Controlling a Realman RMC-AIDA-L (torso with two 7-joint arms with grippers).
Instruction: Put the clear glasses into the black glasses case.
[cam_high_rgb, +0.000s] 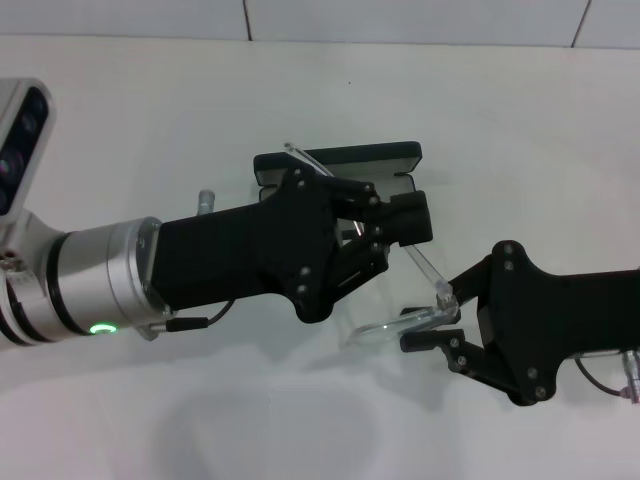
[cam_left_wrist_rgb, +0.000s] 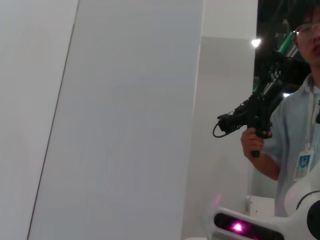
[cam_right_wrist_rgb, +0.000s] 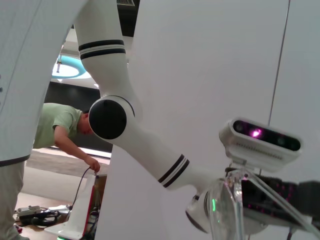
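Holding the clear glasses (cam_high_rgb: 400, 322), fully transparent colourless plastic with thin temple arms, just in front of the black glasses case (cam_high_rgb: 340, 165), a rectangular hard-shell hinged box with rounded corners lying open on the white table (cam_high_rgb: 150, 120). Right gripper (cam_high_rgb: 440, 315) on the near side of the case, pinched shut on the front frame near a hinge; one temple (cam_high_rgb: 425, 265) slanting up toward the case, the other poking past the case's far rim. Left gripper (cam_high_rgb: 385, 225) directly over the case, covering most of its interior; fingers apparently closed about one temple, though contact not clearly visible. Glasses seen from the side in the right wrist view (cam_right_wrist_rgb: 227, 210), lifted clear of the table.

Handling judgement: light, stiff yet brittle, slick, hard to see. Best taken at frame edge or hinge block, not lens faces; temples flex and spring. Need folding flat before fitting inside.
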